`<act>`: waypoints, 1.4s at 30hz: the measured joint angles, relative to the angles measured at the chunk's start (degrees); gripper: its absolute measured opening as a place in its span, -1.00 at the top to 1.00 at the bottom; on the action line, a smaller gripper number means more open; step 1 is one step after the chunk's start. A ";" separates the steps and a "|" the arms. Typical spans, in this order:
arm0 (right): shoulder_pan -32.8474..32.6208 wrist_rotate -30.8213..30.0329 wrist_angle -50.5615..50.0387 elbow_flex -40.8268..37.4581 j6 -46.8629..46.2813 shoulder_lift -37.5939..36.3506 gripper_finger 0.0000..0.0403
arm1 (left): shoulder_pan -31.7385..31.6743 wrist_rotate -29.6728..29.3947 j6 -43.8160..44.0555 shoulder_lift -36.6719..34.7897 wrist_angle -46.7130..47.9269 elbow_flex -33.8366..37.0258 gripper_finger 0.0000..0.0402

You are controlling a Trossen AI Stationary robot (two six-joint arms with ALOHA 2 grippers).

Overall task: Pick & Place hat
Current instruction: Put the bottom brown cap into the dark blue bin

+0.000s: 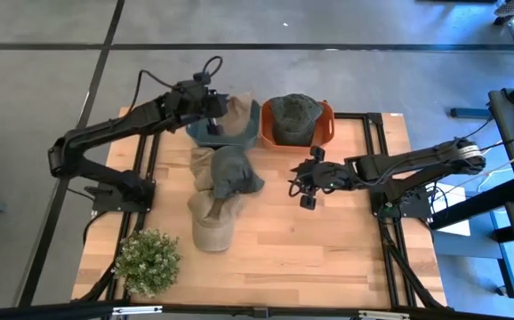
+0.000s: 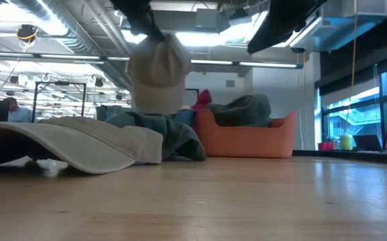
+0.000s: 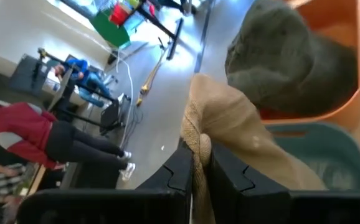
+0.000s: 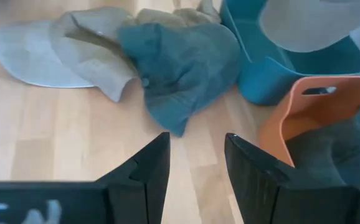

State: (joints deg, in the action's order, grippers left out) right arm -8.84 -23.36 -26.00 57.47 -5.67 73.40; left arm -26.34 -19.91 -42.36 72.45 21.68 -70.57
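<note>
My left gripper (image 1: 214,108) is out over the blue basket (image 1: 205,135) at the table's far side, shut on a beige hat (image 1: 237,111). That hat shows in the low view (image 2: 159,73) and above the blue basket (image 4: 292,71) in the right wrist view (image 4: 311,22). A dark green hat (image 1: 293,116) lies in the orange basket (image 1: 328,124). A teal hat (image 1: 236,169) and two beige caps (image 1: 212,220) lie heaped on the table. My right gripper (image 1: 305,185) hovers open to the right of the heap, touching nothing. My left gripper pinches a bunched edge of the beige hat (image 3: 200,146) between its two fingers (image 3: 181,169). The hat's crown (image 2: 159,73) hangs below the gripper, lifted clear of the table, over the blue basket (image 3: 329,155).
A potted plant (image 1: 148,260) stands at the table's near left corner. The two baskets sit side by side at the far edge. Bare wood lies right of the heap and along the near edge. People show in the room beyond the table (image 3: 37,134).
</note>
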 joint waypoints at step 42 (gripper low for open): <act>0.04 -0.04 -0.01 0.00 -0.07 2.76 0.24 | -9.93 -20.38 -23.42 21.85 -11.66 0.00 0.47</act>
State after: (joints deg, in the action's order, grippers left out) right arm -8.80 -23.40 -26.01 57.47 -5.74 76.16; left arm -36.27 -40.30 -65.78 94.30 10.02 -70.57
